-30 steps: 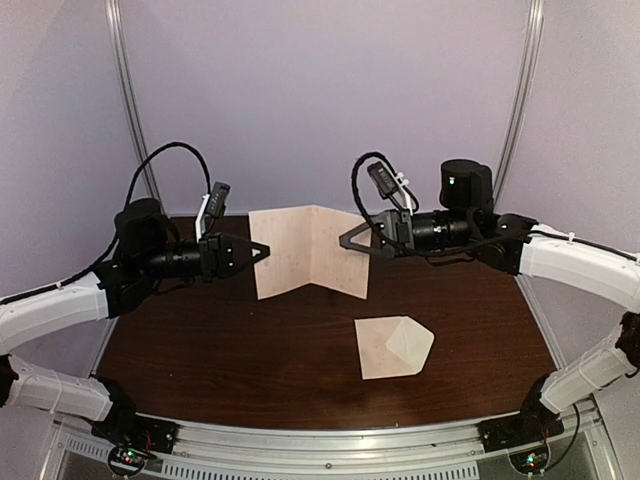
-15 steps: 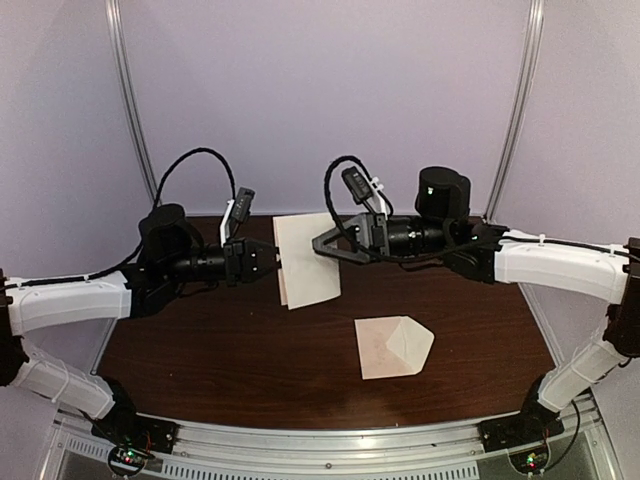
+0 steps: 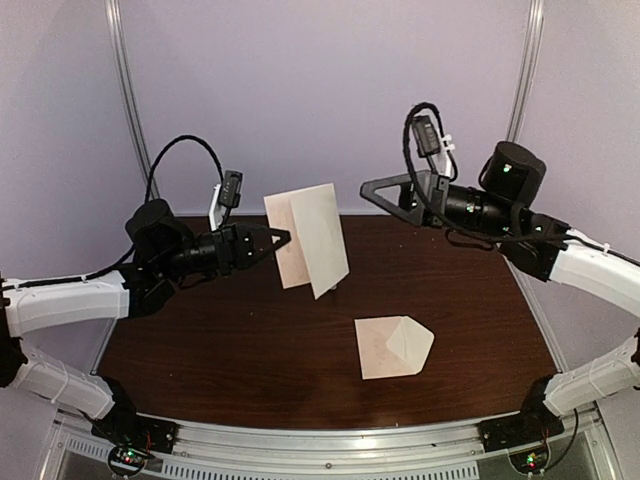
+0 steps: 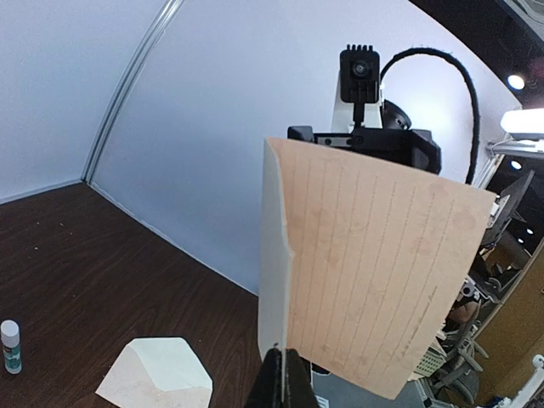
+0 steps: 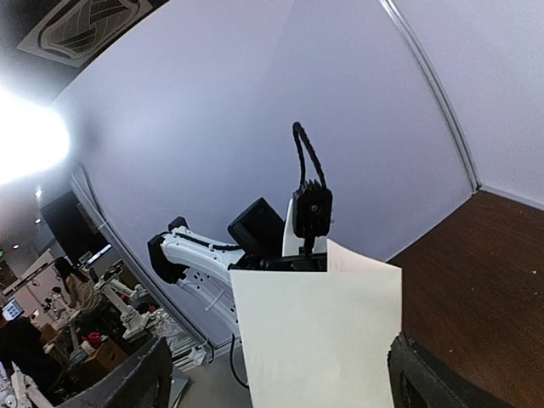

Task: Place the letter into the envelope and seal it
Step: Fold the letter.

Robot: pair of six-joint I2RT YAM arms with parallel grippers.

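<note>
Letter (image 3: 308, 237) folded, clamped in closed L end effector (image 3: 284, 238); R end effector (image 3: 368, 189) gaping w/ nothing in it

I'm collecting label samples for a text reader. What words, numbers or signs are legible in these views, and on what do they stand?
No legible text in any view.
letter: printed ruled lines only, no writing visible.
envelope: blank on the face that shows.
small tube at the left wrist view's edge: label too small to read.
</note>
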